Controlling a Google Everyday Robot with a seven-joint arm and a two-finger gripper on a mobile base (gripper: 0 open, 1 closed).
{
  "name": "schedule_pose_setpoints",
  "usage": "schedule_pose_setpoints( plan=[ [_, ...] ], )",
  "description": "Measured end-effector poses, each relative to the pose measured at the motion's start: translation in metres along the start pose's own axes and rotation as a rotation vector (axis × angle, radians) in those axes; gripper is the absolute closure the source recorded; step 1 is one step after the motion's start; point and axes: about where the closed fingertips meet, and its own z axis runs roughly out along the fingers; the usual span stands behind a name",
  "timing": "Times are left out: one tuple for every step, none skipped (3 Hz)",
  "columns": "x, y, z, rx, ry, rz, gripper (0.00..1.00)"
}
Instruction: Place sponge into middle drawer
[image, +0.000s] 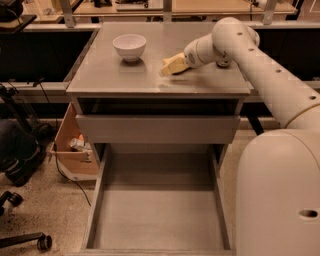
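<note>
the gripper (172, 65), down at the right part of the cabinet top (150, 77), looks like matt cream-yellow plastic or rubber. it is duller than the arm (270, 75) behind it, whose shell is smooth off-white plastic with a soft sheen. the cabinet top is smooth grey metal with a faint satin gloss that catches pale reflections. the white bowl (129, 46) on it looks like glazed ceramic, glossy. the middle drawer (160, 215) is grey sheet metal with a flat matt floor and thin walls. the upper drawer (157, 129) shows a plain grey metal front, also matt. the box (67, 145) beside the cabinet looks like brown cardboard, dull and rough. the floor (40, 210) is speckled and matt, like terrazzo.
</note>
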Motion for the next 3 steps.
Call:
schedule_pose_setpoints(
  plan=[
    [0.008,-0.004,0.003,0.014,-0.009,0.009,0.16],
    [0.004,0.000,-0.007,0.016,-0.041,-0.009,0.40],
    [-0.005,0.020,-0.031,-0.020,-0.073,-0.062,0.63]
  ],
)
